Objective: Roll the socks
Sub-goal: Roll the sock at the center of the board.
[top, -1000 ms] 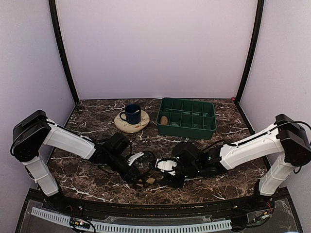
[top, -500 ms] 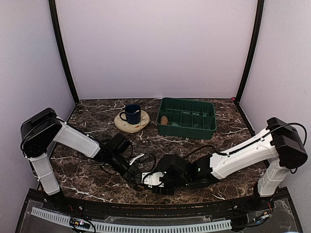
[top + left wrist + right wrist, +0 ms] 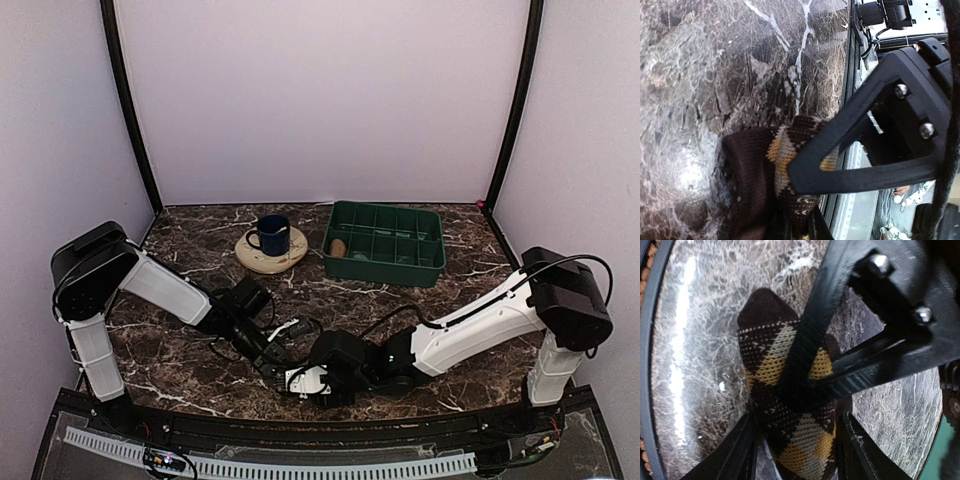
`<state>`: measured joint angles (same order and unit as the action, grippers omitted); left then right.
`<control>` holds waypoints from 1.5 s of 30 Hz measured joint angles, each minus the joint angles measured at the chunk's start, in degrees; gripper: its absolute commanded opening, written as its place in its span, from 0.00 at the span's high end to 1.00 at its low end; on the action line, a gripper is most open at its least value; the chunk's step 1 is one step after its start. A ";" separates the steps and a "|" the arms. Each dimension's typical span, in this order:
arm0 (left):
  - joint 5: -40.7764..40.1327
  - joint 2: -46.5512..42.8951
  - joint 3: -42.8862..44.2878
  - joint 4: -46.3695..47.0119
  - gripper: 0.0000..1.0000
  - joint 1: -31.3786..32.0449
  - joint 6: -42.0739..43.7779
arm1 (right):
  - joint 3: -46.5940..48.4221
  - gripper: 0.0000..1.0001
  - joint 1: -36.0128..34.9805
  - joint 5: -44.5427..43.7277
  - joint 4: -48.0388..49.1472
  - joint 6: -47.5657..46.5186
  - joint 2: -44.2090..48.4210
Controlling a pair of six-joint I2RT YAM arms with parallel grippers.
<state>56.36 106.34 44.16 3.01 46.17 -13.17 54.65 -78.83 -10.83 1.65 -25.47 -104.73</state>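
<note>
Both arms crowd the near edge of the table (image 3: 470, 285), left gripper (image 3: 275, 352) and right gripper (image 3: 306, 378) tip to tip. The patterned sock (image 3: 771, 371) lies right beneath them, hidden from above. Through the right wrist view its long axis runs from a rounded dark end at the top down between two black prongs, with a black finger laid across its middle. Neither arm is nearer, both are on it. Pinched or merely pressed? Pinched on the left; on the right, can't tell. A tan bundle (image 3: 338, 247) sits in the green tray (image 3: 390, 270), well apart.
</note>
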 measured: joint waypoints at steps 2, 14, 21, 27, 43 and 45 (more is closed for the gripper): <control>0.22 0.11 0.04 0.00 1.00 -0.04 0.00 | 0.15 0.52 0.00 -0.46 0.02 -0.81 -0.63; 1.36 0.79 0.50 -0.13 0.98 -0.28 0.04 | 4.66 0.83 1.18 1.99 -6.49 -3.19 -2.47; 0.52 0.81 1.64 -2.75 0.74 -0.37 0.09 | 9.70 0.88 3.69 8.22 -14.16 -2.32 -4.07; -5.27 -2.14 2.64 -7.58 0.65 -0.28 -0.76 | 11.96 0.90 5.92 13.29 -16.59 -0.04 -5.16; -29.86 -13.75 1.27 -15.58 0.55 -2.69 -8.22 | 19.61 0.91 11.89 27.61 -21.31 8.28 -10.32; -31.91 -15.26 0.17 -15.50 0.54 -2.84 -8.72 | 20.00 0.91 12.57 29.66 -21.66 9.40 -10.71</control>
<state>24.45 91.09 44.34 -12.49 43.33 -21.89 74.65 -66.26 18.83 -20.01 -16.08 -115.44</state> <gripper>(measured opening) 0.450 0.136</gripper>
